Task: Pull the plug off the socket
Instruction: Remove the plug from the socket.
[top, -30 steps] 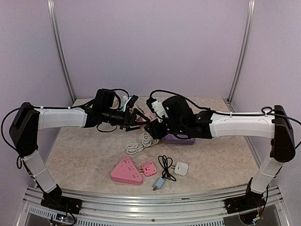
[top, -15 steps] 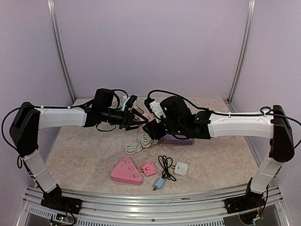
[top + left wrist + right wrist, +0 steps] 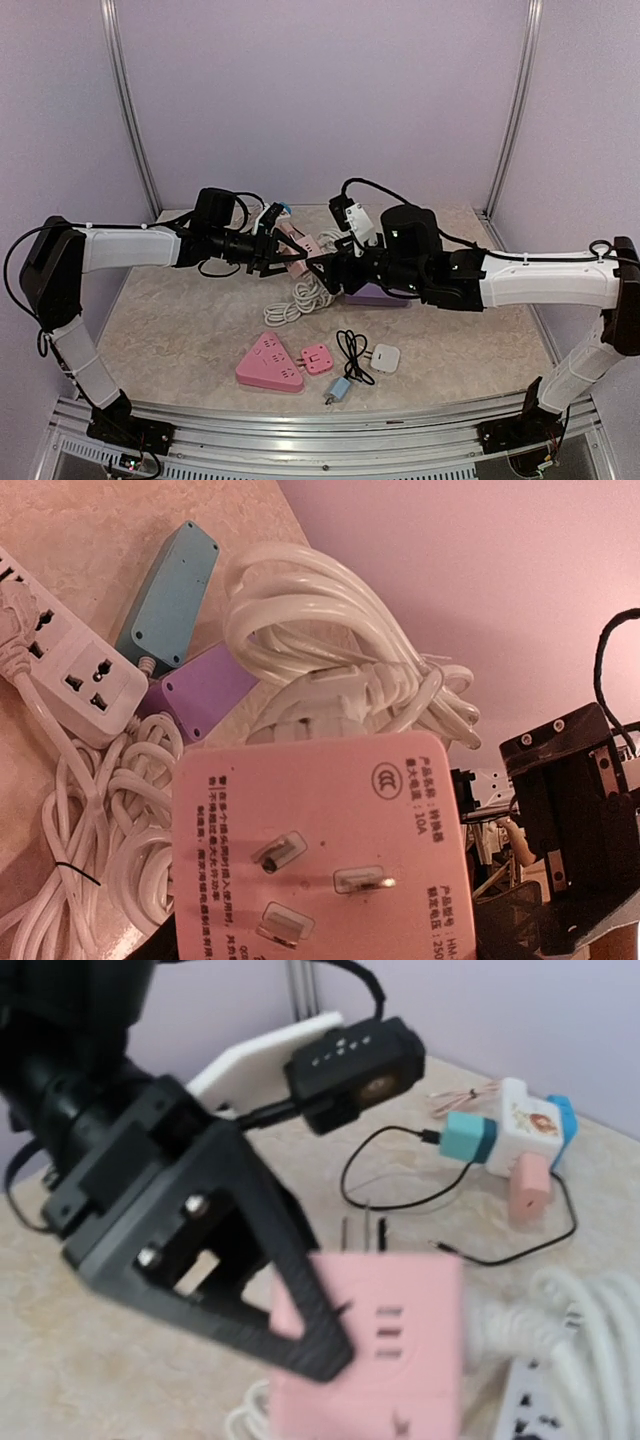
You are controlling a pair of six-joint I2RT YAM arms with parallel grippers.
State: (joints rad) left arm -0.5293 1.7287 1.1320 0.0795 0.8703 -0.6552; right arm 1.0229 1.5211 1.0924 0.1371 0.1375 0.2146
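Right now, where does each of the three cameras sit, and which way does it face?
Top external: fixed high behind the bases, looking down at the table; shows the left arm and right arm.
Left wrist: on the left arm, facing the pronged side of the pink socket block and the white cords; its own jaws hardly show.
Right wrist: on the right arm, facing the block's slotted side and the left arm's black jaws; own jaws unclear.
Shared: both wrist views see that block from different sides.

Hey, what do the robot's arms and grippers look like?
The left arm and right arm have white tube links with black joint housings. Thin black cables loop along them. The left gripper and right gripper are black, with triangular open-frame fingers.
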